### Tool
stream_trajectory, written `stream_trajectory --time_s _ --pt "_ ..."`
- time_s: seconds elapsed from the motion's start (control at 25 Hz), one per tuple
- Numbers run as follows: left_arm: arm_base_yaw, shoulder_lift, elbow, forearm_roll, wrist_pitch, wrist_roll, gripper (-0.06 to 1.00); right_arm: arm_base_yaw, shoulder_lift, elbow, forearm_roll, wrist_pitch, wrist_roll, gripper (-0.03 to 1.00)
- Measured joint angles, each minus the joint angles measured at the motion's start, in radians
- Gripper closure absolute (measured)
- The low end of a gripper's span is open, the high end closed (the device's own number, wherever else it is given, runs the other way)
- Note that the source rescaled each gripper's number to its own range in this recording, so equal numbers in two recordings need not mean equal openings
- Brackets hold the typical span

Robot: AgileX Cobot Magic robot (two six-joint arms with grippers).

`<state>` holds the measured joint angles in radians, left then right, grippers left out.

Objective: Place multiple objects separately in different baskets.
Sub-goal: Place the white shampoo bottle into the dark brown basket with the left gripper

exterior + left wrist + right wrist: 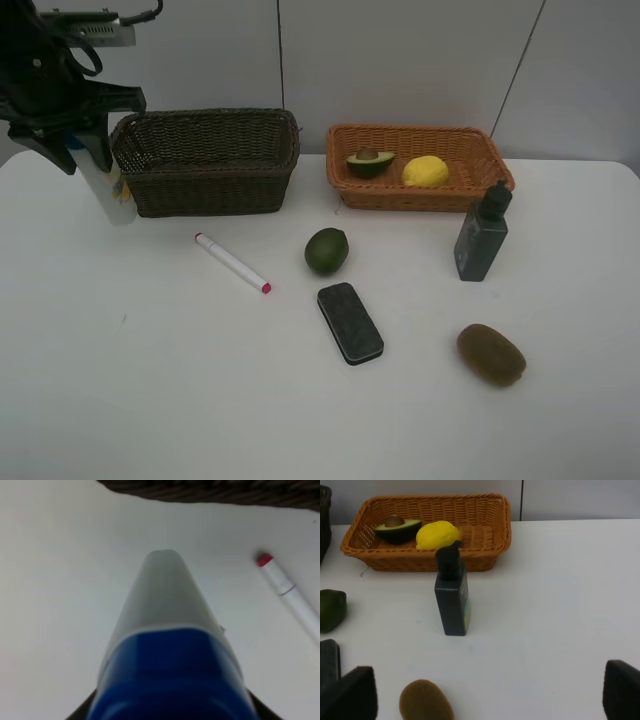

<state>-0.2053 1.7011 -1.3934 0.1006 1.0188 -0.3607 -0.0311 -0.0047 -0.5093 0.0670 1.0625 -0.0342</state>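
My left gripper (88, 150) is shut on the blue-capped white bottle (112, 195), upright just left of the dark brown basket (205, 165). The bottle (167, 605) fills the left wrist view. I cannot tell whether it touches the table. The orange-tan basket (460, 195) holds the halved avocado (369, 160) and the lemon (425, 172). On the table lie the marker (232, 263), lime (326, 250), eraser (350, 322) and kiwi (491, 354). The dark grey bottle (482, 235) stands upright. My right gripper (485, 700) is open and empty, short of the kiwi (426, 701) and grey bottle (451, 597).
The white table (150, 400) runs to the wall behind the baskets. In the left wrist view the marker (290, 587) lies beside the bottle and the dark basket's edge (225, 492) is beyond it. The right arm is out of the high view.
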Motion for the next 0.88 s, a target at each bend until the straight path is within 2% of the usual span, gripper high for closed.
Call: stream_trajectory --time_s 0.2,0.36,0.56,0.76,0.84,0.88 --pt "0.000 0.003 -0.117 -0.014 -0.053 0.051 0.66 0.000 0.000 0.000 0.000 0.000 0.000 -0.03" --pt "0.017 0.065 -0.176 0.002 -0.182 0.064 0.66 0.000 0.000 0.000 0.000 0.000 0.000 -0.03" --pt "0.035 0.208 -0.180 0.019 -0.330 0.069 0.66 0.000 0.000 0.000 0.000 0.000 0.000 -0.03" --pt "0.036 0.311 -0.180 0.020 -0.347 0.070 0.66 0.000 0.000 0.000 0.000 0.000 0.000 -0.03" --pt "0.036 0.329 -0.180 0.020 -0.357 0.064 0.61 0.000 0.000 0.000 0.000 0.000 0.000 -0.03" --pt "0.036 0.332 -0.180 0.020 -0.370 0.060 0.53 0.000 0.000 0.000 0.000 0.000 0.000 -0.03"
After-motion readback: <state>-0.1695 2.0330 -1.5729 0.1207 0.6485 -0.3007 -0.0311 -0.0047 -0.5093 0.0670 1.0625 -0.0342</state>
